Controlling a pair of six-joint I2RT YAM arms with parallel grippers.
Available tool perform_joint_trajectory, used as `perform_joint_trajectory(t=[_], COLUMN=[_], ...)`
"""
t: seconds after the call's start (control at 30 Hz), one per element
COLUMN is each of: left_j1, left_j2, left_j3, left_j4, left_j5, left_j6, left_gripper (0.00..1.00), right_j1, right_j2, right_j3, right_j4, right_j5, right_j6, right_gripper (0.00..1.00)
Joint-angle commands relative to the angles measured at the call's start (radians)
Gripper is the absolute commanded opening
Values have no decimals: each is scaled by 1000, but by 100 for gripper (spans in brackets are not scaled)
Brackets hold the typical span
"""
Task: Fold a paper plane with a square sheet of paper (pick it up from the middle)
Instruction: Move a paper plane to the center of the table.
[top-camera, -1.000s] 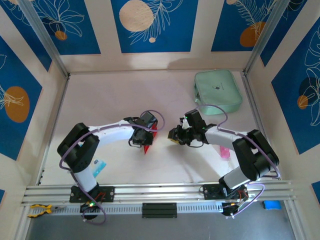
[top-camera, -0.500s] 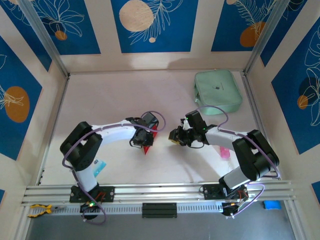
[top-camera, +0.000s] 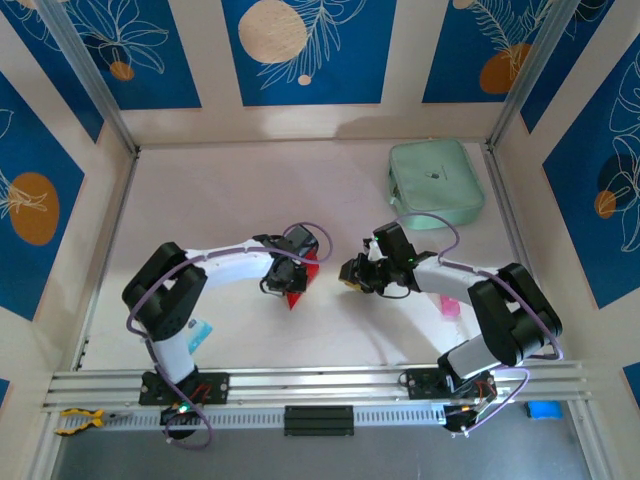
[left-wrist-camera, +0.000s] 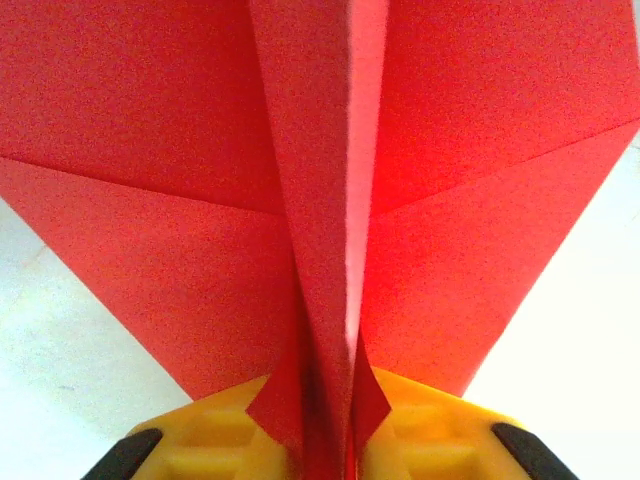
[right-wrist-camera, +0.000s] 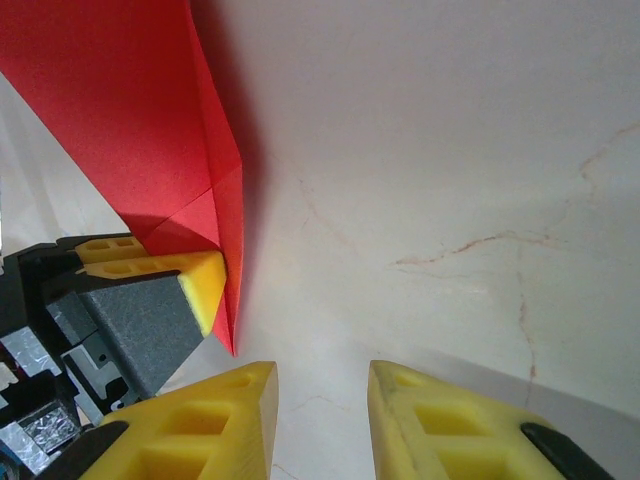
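You are working near the middle of the pale table (top-camera: 220, 200), slightly toward its near side. Your left gripper (left-wrist-camera: 322, 445) is reaching in from the left and sitting astride the paper plane (top-camera: 298, 288), a bright red folded sheet with a raised central ridge. In your left wrist view that ridge is running straight up between the two yellow pads (left-wrist-camera: 225, 432). The wings are spreading out to both sides above them, with a crease slanting across each wing. The pads are standing close on either side of the ridge, but the layers between them are looking loose. You cannot tell whether the jaws are pinching the paper or only flanking it.

In your right wrist view the plane is lying along the table, its sharp point aiming toward the near side, and casting a shadow there. You cannot tell whether the tip is touching the surface. One yellow finger (right-wrist-camera: 203, 285) of the left gripper is lying against the plane's red face. Your right gripper (right-wrist-camera: 322, 385) is pointing at the plane from the right, near it but apart from it. Its jaws are standing parted, with bare table showing between them and nothing in them.

A mint-green pouch (top-camera: 436, 184) is lying well apart at the far right of the table. A small blue-and-white packet (top-camera: 198, 330) is lying beside the left arm, near its base.
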Motion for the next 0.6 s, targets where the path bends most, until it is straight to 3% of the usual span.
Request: perform_joint_trajectory(t=[0.0,0.57], left_j1=[-12,-57], left_j2=[42,78], left_j3=[3,-15], left_j4=[-27,-19], left_j5=[-9,-46], left_j6=[-38,-209], left_gripper=[23,41], right_j1=[-8,-16], right_j2=[-29,-73], right_j3=[-10,-50], right_j4=[-17,-5], right_j5=[-11,-22], right_j6=[-6,-10], right_gripper=[31,31])
